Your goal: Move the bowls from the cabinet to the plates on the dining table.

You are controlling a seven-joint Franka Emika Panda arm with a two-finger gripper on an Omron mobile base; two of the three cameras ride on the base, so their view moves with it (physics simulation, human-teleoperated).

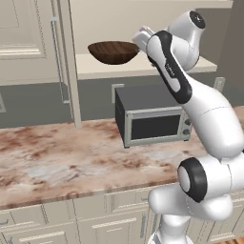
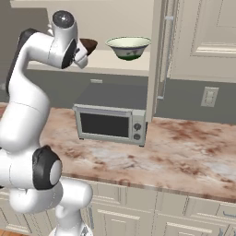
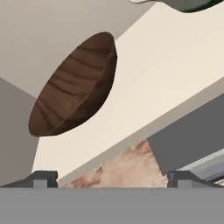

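Note:
The cabinet [image 1: 33,43] stands open, and both bowls rest on its pale shelf [image 3: 170,57]. The dark-brown wooden bowl [image 1: 113,51] [image 3: 74,85] sits on the shelf's left part. The cream-green ceramic bowl [image 2: 128,47] [image 3: 188,4] sits to its right. My gripper [image 3: 113,179] is open at the shelf's front edge, a short way from the wooden bowl, with nothing between its fingertips [image 3: 43,178]. In the right base view my hand [image 2: 79,54] covers most of the wooden bowl [image 2: 89,44]. The plates and the dining table are out of view.
A grey microwave [image 1: 152,116] [image 2: 110,122] stands on the pinkish marbled counter [image 1: 57,157] right below the shelf. The open cabinet doors with long bar handles [image 1: 59,62] [image 2: 162,55] flank the opening. Beige drawer fronts [image 1: 95,224] run under the counter.

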